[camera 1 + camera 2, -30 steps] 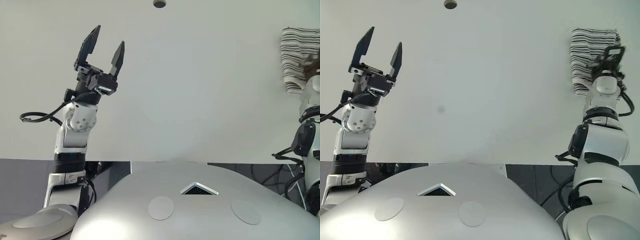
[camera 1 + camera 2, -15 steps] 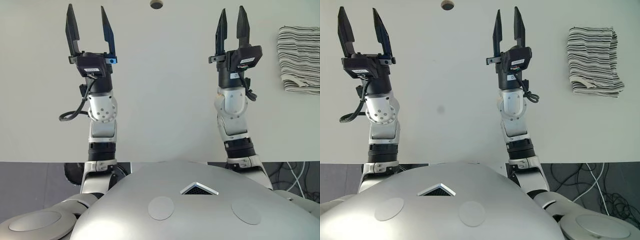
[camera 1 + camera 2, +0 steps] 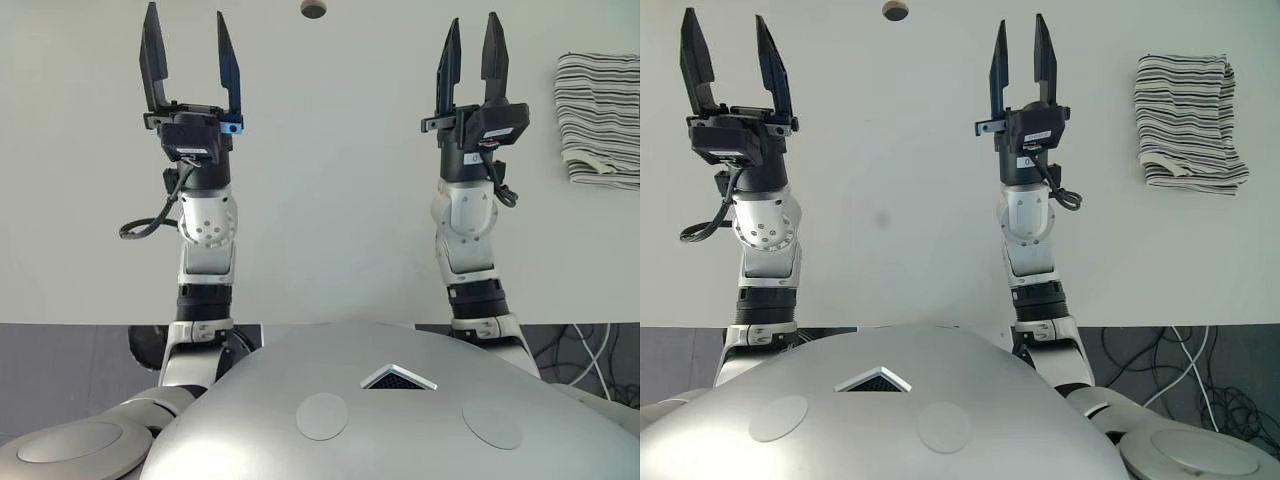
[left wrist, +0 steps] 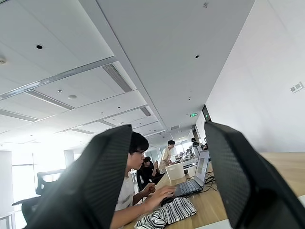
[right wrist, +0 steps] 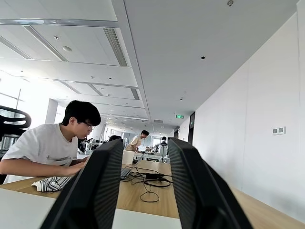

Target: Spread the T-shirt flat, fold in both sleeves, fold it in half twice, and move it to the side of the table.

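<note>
Wide white surface (image 3: pixel 330 200) underneath it all, pale and plain from edge to edge. Up over it, both arms raised side by side. Left gripper (image 3: pixel 186 30) spread wide, nothing between the fingers. Right gripper (image 3: pixel 474 30) parted too, a shade narrower, likewise empty.

Off by the right edge, well apart from both: T-shirt (image 3: pixel 1188 120), striped, already folded down to a compact bundle and lying on the surface. Looks parked at the side, so judging the task all but finished, maybe fully so.

Nearer by far to the right gripper, lying out to that arm's right. Long axis running away from the robot, short side facing back this way. For any last nudge or tidy, calling on the right arm: swing outward and down, come in over that near short side. Left arm a long reach across, better kept out of it.

Smallest of all, dark round plug (image 3: pixel 314 8) at the far middle of the surface.
</note>
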### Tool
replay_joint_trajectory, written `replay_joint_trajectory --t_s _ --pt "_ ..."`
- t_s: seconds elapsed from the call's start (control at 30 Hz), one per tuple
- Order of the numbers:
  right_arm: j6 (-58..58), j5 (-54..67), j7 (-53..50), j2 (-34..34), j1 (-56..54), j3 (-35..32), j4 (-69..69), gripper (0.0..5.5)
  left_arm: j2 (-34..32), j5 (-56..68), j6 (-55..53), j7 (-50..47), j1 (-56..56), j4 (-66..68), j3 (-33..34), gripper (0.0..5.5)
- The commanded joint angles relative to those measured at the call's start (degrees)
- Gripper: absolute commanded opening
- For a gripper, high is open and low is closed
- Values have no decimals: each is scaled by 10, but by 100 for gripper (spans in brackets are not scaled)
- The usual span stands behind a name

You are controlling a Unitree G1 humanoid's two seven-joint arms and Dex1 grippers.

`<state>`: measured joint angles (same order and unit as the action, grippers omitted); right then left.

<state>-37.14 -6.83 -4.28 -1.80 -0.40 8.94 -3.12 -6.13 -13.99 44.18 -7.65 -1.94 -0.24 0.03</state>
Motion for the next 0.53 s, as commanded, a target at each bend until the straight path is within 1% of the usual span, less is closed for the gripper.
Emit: replay_joint_trajectory --t_s 0.03,0.13,0.27,0.4,0.53 --pt "-8 0 15 -4 -10 -2 10 237 6 -6 -2 0 4 2 -5 284" --pt "-10 0 21 -2 -16 -4 4 279 8 -8 -4 0 5 3 -7 284" --pt "-13 -2 24 2 -19 -2 2 366 7 -9 -6 1 5 0 -6 284" --pt "-14 -21 12 9 -23 -6 0 366 5 -9 -5 3 6 -1 -5 284" --pt "-8 -1 21 18 -24 -3 -4 366 6 -13 -5 2 5 -1 -7 284"
